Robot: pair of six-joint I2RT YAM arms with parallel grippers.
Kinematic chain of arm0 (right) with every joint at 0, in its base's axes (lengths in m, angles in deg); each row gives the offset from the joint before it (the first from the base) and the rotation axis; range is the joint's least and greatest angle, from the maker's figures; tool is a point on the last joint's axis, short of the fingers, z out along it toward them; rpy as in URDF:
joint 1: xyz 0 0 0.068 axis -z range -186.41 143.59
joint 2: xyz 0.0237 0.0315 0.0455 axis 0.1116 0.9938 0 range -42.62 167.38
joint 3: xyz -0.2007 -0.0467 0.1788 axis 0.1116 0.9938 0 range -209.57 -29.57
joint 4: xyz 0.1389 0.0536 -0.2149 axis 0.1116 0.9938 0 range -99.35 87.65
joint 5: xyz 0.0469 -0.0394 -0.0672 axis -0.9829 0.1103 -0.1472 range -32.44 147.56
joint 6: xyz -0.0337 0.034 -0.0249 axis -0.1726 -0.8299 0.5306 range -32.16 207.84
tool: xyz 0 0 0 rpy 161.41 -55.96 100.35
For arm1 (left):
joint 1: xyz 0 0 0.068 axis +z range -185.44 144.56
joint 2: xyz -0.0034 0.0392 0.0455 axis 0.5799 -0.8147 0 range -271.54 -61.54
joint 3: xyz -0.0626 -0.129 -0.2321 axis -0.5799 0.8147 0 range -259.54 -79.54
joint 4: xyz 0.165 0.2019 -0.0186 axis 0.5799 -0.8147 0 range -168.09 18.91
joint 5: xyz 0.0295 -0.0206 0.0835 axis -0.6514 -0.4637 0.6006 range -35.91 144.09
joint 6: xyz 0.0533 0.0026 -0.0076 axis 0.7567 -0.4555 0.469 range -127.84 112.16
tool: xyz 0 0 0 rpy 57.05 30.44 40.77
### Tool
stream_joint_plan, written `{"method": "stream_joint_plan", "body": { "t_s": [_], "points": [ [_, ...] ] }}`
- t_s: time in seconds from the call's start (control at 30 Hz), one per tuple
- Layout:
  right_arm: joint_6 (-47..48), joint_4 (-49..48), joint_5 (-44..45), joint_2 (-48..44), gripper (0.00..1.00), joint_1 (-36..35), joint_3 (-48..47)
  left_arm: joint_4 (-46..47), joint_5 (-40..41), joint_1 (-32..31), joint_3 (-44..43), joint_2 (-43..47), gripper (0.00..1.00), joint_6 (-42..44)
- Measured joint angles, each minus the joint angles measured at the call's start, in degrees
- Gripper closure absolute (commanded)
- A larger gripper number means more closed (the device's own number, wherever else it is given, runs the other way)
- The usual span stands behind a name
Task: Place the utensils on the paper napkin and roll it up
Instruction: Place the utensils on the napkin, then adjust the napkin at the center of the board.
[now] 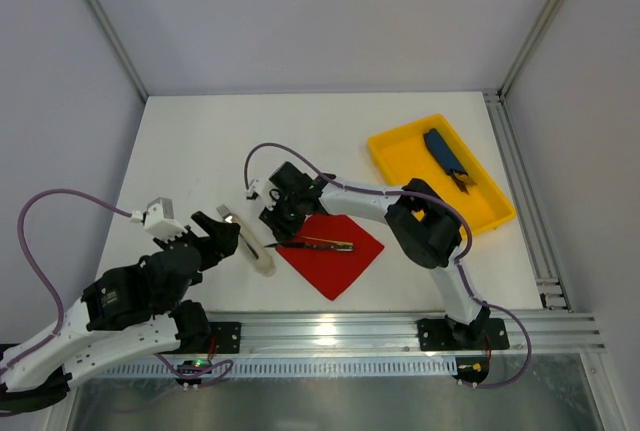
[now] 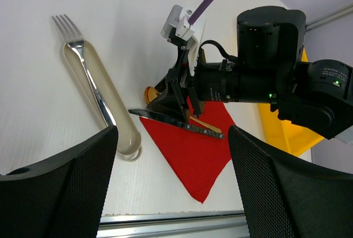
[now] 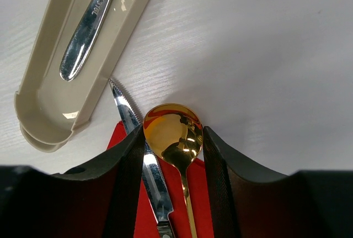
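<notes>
While right gripper (image 3: 172, 144) pinches the gold spoon (image 3: 168, 122) by its bowl, the fork (image 2: 83, 64) sits off the red napkin (image 2: 193, 160).

Pads look in contact on both sides of the bowl. The spoon handle runs over the napkin, but the bowl overhangs its left corner onto bare table, with the serrated knife (image 2: 165, 117) lying just beside it. My read: the placement needs finishing. Nudge the spoon right until the bowl is over red, keep it parallel to the knife, set it flat, then open and lift straight up so the paper doesn't drag. The fork lies in the beige sleeve (image 2: 128, 138) left of the napkin. Left gripper (image 1: 220, 231) is spread wide with nothing in it, near the sleeve. It's the obvious one for the fork, so take it mid-handle.
</notes>
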Motion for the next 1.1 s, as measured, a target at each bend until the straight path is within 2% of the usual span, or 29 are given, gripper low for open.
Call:
{"method": "stream_joint_plan", "body": {
  "t_s": [0.07,0.5,0.67,0.7,0.8,0.83,0.87,0.97,1.1],
  "points": [
    [0.0,0.0,0.0,0.0,0.55,0.0,0.0,0.0,0.0,0.0,0.0,0.0,0.18,0.0],
    [-0.3,-0.9,1.0,-1.3,0.30,-0.1,1.0,0.0,0.0,0.0,0.0,0.0,0.18,-0.1],
    [-1.8,-1.2,2.9,-2.9,0.29,-0.1,1.0,0.0,0.0,0.0,0.0,0.0,0.18,-0.1],
    [-2.4,-1.2,3.6,-3.3,0.30,0.0,0.9,0.0,0.0,0.0,0.0,0.0,0.18,-0.1],
    [-4.8,-0.6,5.9,-4.0,0.44,0.4,-0.6,0.0,0.0,0.0,0.0,0.0,0.18,0.0],
    [-5.8,-0.4,6.7,-4.1,0.60,0.6,-1.2,0.0,0.0,0.0,0.0,0.0,0.18,0.0],
    [-6.7,-0.3,7.6,-4.3,0.71,0.7,-1.5,0.0,0.0,0.0,0.0,0.0,0.18,0.0],
    [-10.5,1.0,11.0,-5.4,0.96,1.8,-1.5,0.0,0.0,0.0,0.0,0.0,0.18,0.0],
    [-14.1,2.4,14.1,-6.9,0.96,3.8,0.6,0.0,0.0,0.0,0.0,0.0,0.18,0.2]
  ]
}}
